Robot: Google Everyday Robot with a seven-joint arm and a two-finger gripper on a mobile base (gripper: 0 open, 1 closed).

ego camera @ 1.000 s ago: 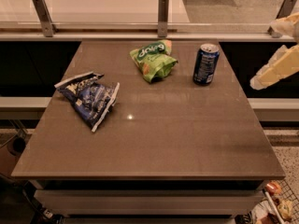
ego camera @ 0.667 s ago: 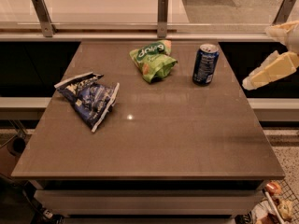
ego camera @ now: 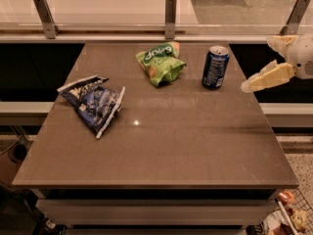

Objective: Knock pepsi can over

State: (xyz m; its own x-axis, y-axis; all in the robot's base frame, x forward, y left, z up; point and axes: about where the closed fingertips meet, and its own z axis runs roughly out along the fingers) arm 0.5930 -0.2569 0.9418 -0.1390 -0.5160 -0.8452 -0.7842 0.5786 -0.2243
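Fingers (ego camera: pixel 269 76) on the gripper (ego camera: pixel 258 62) are spread wide with nothing held between them, hanging just off the side edge of the table (ego camera: pixel 161 151). The pepsi can (ego camera: pixel 215 66) stands upright near the lower fingertip, not touching it, and the gap between them looks open.

What could go wrong from here, imo:
- If the lower finger meets the can down near its base, I'd guess the can just skids across the smooth top instead of tipping. Contact up high is the safer bet.
- Coming in too low could clip the table edge that sits right under the fingers.
- With the fingers this far apart, the can might slip into the gap and get cradled rather than shoved (not a disaster, just messy).
- A hard swipe could send it rolling toward the back edge and the rail post (ego camera: pixel 170 11) beyond.

Other stuff around: the green snack bag (ego camera: pixel 160 62) lies past the can on the side away from the fingers, near it. A can falling that way might end up leaning on the bag rather than lying flat. The blue chip bag (ego camera: pixel 93 102) is well beyond that, far from the fingers, and looks out of play.
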